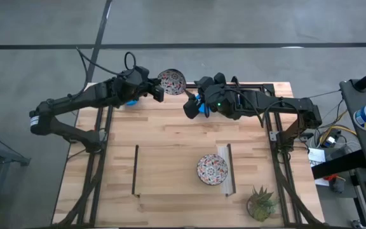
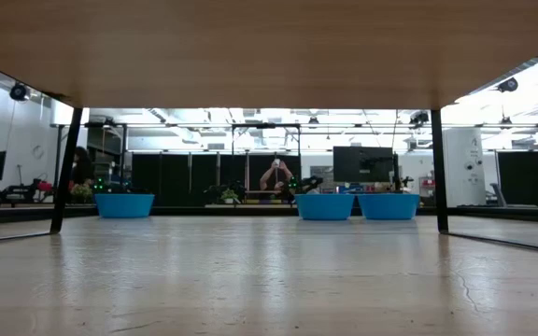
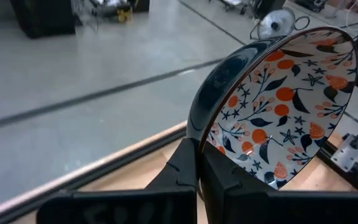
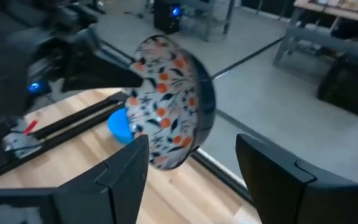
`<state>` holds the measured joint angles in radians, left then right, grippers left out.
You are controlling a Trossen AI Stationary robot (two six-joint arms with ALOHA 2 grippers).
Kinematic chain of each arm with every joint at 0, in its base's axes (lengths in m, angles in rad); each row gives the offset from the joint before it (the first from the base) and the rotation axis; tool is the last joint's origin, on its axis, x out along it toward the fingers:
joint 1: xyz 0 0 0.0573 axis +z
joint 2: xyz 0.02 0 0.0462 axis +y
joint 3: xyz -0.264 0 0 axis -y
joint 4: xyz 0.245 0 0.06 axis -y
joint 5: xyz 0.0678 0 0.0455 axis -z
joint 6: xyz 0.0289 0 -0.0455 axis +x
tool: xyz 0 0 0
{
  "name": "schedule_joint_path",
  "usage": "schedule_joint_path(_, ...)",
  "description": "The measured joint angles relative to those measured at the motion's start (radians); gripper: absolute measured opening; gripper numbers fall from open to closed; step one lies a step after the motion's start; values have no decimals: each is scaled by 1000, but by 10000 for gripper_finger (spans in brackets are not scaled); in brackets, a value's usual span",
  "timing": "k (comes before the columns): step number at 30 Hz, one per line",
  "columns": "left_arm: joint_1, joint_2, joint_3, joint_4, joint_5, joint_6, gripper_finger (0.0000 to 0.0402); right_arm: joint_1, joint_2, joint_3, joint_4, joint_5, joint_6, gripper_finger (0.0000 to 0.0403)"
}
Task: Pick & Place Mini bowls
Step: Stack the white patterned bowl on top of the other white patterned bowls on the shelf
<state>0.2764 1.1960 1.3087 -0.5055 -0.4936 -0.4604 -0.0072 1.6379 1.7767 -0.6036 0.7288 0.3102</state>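
A white mini bowl with a red-and-dark floral pattern (image 1: 171,81) hangs in the air over the table's far edge, with my left gripper (image 1: 159,90) shut on it. My right gripper (image 1: 189,105) stands open just to the bowl's right. In its wrist view the bowl (image 4: 166,106) lies ahead of its spread fingers (image 4: 123,168), apart from them. A second floral bowl (image 1: 212,168) rests on its base on a raised wooden shelf on the table, near the right. Blue bowls show beneath the left arm (image 1: 131,100) and the right gripper (image 1: 200,106). My left gripper holds the floral bowl by its rim (image 3: 197,134), on the side nearest the arm. One finger (image 3: 222,177) is inside the bowl and the other (image 3: 179,168) on its dark outer wall. The fingers come from the table's left, nearly level. The bowl stands tilted on edge, lifted clear.
Two black strips (image 1: 136,168) (image 1: 230,166) are the legs at the ends of the raised wooden shelf, with the second floral bowl between them. A small green plant (image 1: 261,202) stands at the near right corner. In the low view, blue bowls (image 2: 124,205) (image 2: 325,206) (image 2: 388,205) sit far back.
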Motion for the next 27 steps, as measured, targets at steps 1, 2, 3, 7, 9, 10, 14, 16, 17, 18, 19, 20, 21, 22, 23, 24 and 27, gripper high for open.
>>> schedule_joint_path(1,-10,-1,0,9,-17,11,0,-3,0,0,8,5,-9,234)
schedule_joint_path(2,-19,-2,0,18,-25,18,0,-6,0,0,17,6,-19,233)
schedule_joint_path(3,-26,-2,0,28,-31,23,0,-8,0,0,24,7,-24,232)
schedule_joint_path(7,-57,-4,0,58,-50,39,0,-19,0,0,24,8,-27,231)
schedule_joint_path(9,-69,-4,0,78,-52,44,0,-28,0,0,25,8,-27,231)
schedule_joint_path(10,-74,-4,0,85,-52,40,0,-33,0,0,25,8,-27,231)
schedule_joint_path(14,-90,-4,1,90,-55,31,0,-48,0,0,26,7,-26,231)
schedule_joint_path(16,-97,-4,2,96,-59,31,0,-52,1,0,27,7,-28,231)
schedule_joint_path(17,-98,-4,2,102,-59,31,0,-54,1,0,28,6,-28,231)
schedule_joint_path(18,-100,-4,2,106,-58,29,0,-57,1,0,29,5,-28,231)
schedule_joint_path(19,-102,-4,2,106,-58,22,0,-58,1,0,30,4,-28,231)
schedule_joint_path(20,-102,-4,2,106,-59,21,0,-59,1,0,30,4,-29,231)
schedule_joint_path(21,-102,-4,2,107,-58,19,0,-60,1,0,31,4,-31,231)
schedule_joint_path(22,-103,-4,2,111,-58,18,0,-61,1,0,33,4,-33,231)
schedule_joint_path(23,-105,-4,2,115,-58,18,0,-62,1,0,36,4,-34,231)
schedule_joint_path(24,-107,-4,2,122,-58,20,0,-63,1,0,39,4,-34,231)
schedule_joint_path(27,-111,-4,2,148,-55,42,0,-64,1,-1,55,2,-68,231)
